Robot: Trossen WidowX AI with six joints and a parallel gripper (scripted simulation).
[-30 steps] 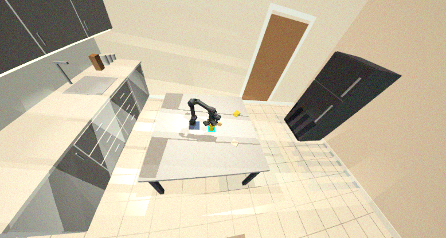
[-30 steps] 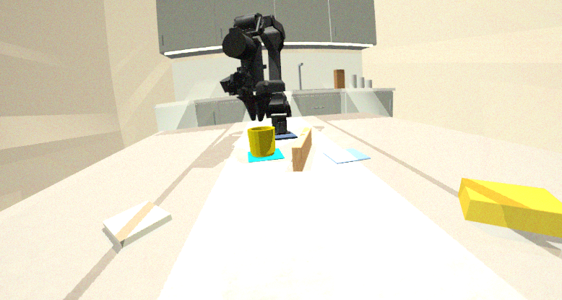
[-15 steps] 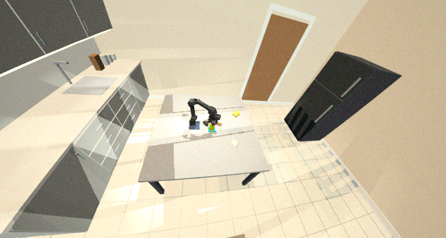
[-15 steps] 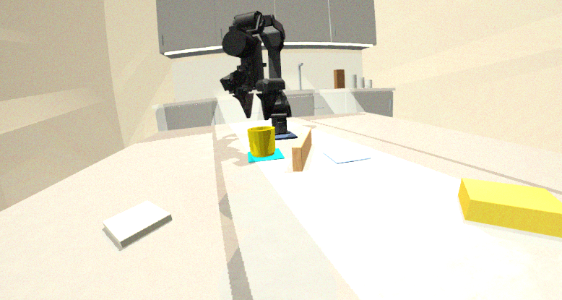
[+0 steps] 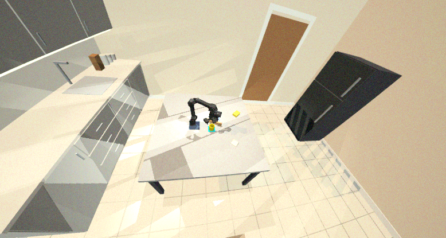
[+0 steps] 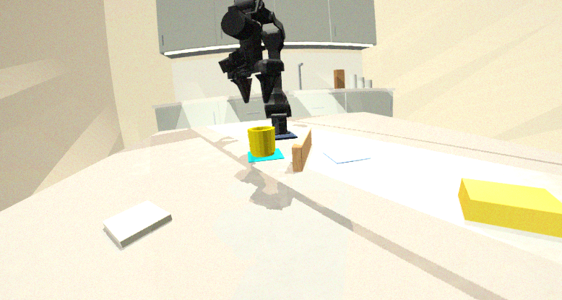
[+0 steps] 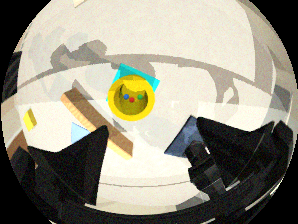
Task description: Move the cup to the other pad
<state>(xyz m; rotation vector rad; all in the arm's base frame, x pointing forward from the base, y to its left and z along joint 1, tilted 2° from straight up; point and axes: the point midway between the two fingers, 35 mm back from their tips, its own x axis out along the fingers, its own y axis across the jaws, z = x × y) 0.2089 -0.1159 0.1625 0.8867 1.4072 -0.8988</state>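
The yellow cup (image 6: 261,141) is standing upright on the bright blue pad (image 6: 266,155) on the table (image 6: 235,235). Little marbles (image 7: 132,98) are sitting inside it. The gripper (image 6: 257,95) is hanging above the cup with its two fingers spread wide apart, and it is holding nothing. A brown wooden block (image 6: 302,151) is standing just beside the cup. The pale blue pad (image 6: 347,156) is lying on the other side of that block. A yellow block (image 6: 511,205) and a white block (image 6: 136,222) are resting well apart from the cup.
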